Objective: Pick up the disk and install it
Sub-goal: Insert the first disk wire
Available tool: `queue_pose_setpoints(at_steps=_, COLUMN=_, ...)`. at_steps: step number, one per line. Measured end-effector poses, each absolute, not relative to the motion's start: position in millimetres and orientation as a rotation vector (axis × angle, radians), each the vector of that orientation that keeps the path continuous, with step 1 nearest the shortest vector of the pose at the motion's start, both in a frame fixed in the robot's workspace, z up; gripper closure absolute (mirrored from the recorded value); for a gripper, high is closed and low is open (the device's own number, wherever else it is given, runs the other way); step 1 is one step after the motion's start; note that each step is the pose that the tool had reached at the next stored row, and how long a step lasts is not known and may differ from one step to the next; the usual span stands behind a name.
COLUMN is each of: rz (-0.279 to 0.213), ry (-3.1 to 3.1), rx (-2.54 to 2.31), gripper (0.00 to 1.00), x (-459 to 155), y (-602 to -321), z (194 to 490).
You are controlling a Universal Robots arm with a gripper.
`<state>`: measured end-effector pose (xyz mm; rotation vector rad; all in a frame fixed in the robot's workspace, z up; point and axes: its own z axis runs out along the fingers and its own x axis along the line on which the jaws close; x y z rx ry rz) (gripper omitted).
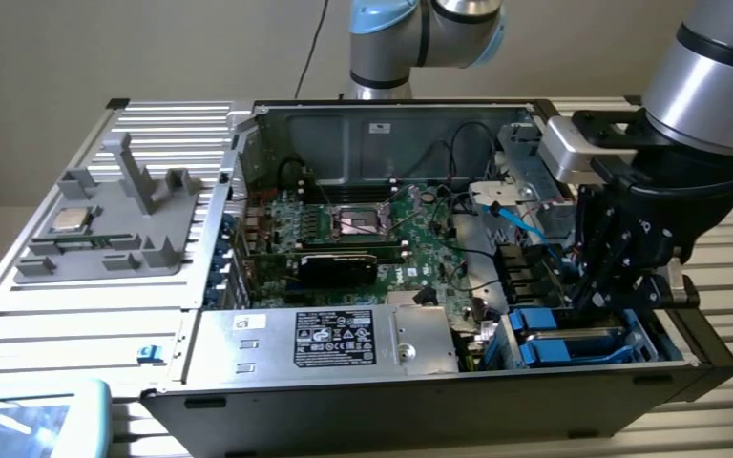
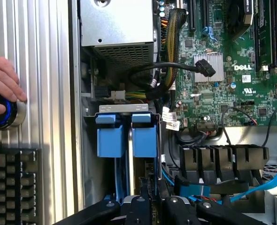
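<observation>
disk in bay, install unfinished

disk stands in the drive bay at 4 o'clock of the motherboard, blue bracket up. gripper is low over it, fingers narrow, seemingly pinching its edge. pick-up looks done; seating and release are left, i judge.
</observation>
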<state>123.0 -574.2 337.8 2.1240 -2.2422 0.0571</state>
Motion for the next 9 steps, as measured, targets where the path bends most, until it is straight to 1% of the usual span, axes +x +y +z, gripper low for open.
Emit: queue_pose_setpoints(at_steps=9, rz=0.064, ry=-2.246, rx=2.127, gripper=0.84, x=120.9, y=-574.1, z=336.9)
